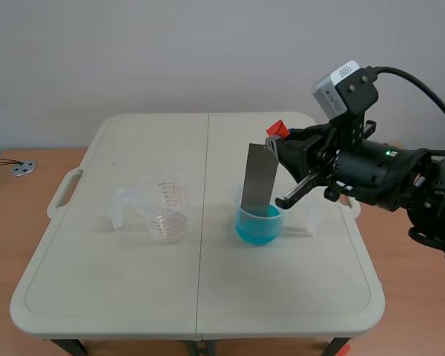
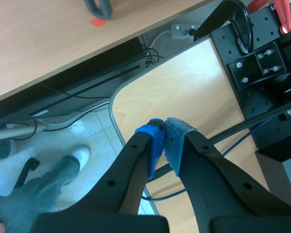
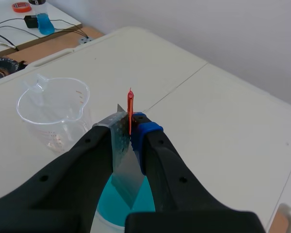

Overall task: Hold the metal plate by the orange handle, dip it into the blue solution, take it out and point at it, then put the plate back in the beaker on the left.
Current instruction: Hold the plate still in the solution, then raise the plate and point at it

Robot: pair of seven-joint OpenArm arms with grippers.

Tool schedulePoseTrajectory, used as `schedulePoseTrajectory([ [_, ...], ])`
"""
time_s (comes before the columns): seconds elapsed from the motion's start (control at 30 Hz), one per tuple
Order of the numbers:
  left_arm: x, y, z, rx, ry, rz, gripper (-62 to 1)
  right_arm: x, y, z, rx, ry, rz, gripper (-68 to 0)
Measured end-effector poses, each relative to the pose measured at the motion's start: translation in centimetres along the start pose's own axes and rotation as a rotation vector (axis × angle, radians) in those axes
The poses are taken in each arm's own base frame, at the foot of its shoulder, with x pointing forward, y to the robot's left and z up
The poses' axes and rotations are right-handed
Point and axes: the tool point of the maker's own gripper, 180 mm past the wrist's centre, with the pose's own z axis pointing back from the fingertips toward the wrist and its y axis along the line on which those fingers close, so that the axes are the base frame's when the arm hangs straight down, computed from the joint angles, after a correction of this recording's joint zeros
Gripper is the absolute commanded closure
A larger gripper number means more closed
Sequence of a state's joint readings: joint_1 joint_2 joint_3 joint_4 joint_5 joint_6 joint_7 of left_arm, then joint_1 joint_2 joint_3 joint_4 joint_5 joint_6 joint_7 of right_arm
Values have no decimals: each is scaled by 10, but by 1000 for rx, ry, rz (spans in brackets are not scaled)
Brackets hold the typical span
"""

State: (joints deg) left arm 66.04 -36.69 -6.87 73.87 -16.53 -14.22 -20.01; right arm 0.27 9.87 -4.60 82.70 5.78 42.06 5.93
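Left claw [image 2: 165, 143]: parked at my own base, just over the wooden surface; its pads are pressing together with nothing between them.
Empty beaker [image 1: 163, 209]: standing upright on the white table [image 1: 133, 297], well apart from the blue one; it is waiting as the plate's last stop.
Metal plate [image 1: 258, 184]: standing nearly upright and leaning a little; its lower edge is sitting in the blue solution [image 1: 257, 228] inside the small beaker.
Orange handle [image 1: 277, 129]: sticking up at the plate's top corner; my right claw [image 1: 285, 148] is clamping there, fingers drawn in narrowly on it.
Handling: I am judging the plate to be stiff, thin and light; wet metal is likely going to be slippery, so the handle is looking like the only sound hold; the clear beakers are looking light and easy to tip, so I am favouring a straight lift without scraping the rim.
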Motion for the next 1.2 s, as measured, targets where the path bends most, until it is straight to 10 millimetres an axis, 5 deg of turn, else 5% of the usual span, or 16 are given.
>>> schedulePoseTrajectory([
  [0.37, 14, -1, -2, -19, -33, -21, -17, 29, -10, 5, -30, -39, 72, -13],
  [0.77, 149, 15, -3, -34, -340, -200, -17, 60, -9, 8, -39, -70, 155, -13],
  [1.2, 247, 21, -17, -27, -537, -364, -17, 91, -4, 12, -42, -116, 233, -13],
])
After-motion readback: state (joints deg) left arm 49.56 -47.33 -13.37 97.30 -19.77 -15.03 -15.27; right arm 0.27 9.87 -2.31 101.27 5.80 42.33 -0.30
